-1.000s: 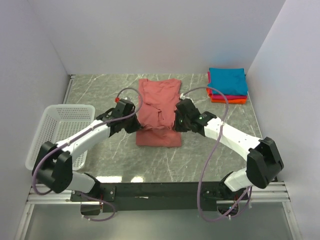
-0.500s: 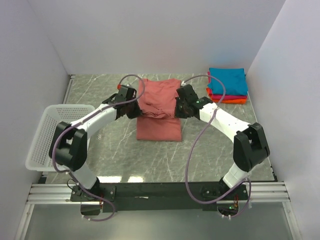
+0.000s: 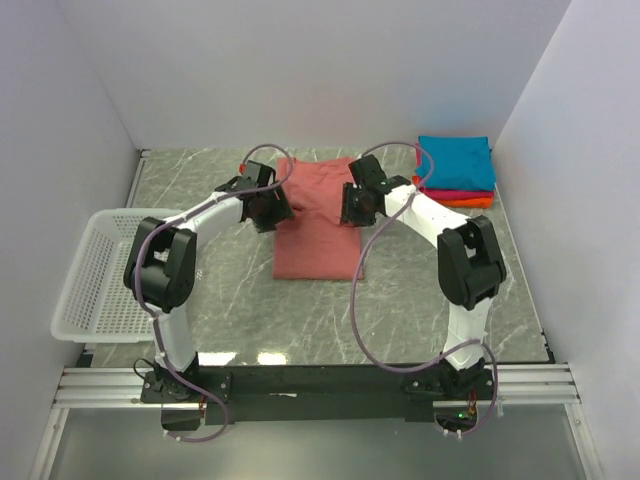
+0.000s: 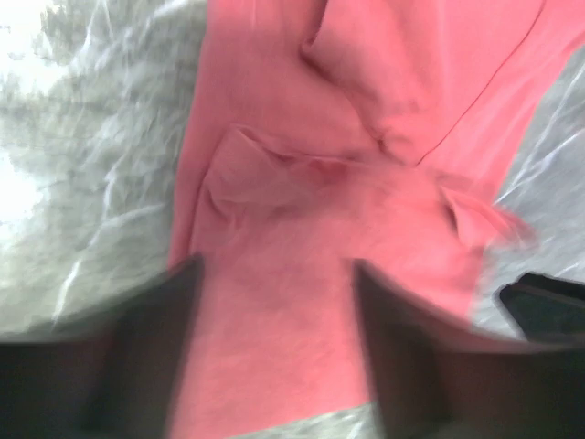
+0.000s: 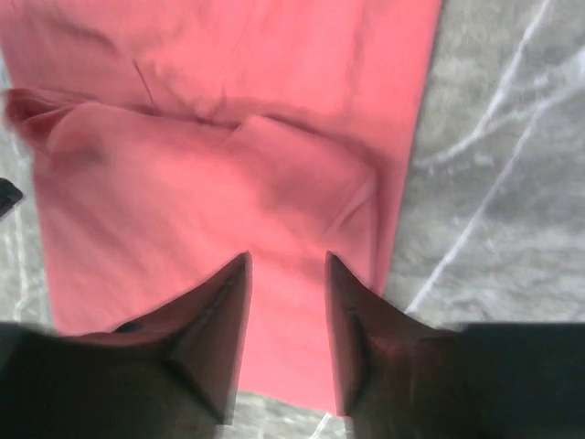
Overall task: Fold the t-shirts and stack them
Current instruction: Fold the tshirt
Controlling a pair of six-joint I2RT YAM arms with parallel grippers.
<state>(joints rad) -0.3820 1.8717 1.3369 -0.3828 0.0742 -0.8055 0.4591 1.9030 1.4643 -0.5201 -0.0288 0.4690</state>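
- Top view: the arm heads hide how the left gripper (image 3: 268, 210) and right gripper (image 3: 352, 207) stand at the salmon shirt's (image 3: 315, 245) side edges. The shirt lies mid-table (image 3: 220, 300), the folded stack (image 3: 455, 170) well apart at far right.
- Left wrist: blurred. The fingers (image 4: 137, 352) are spread wide and empty, with the shirt beneath.
- Right wrist: the fingers (image 5: 210, 338) are narrowly parted and grip nothing, with the shirt's fold just ahead.

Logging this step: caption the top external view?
Left gripper and right gripper hover over the partly folded salmon t-shirt; folded stack far right, white basket left.

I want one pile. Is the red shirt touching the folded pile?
Apart. The top view shows grey table between the red shirt and the folded pile.
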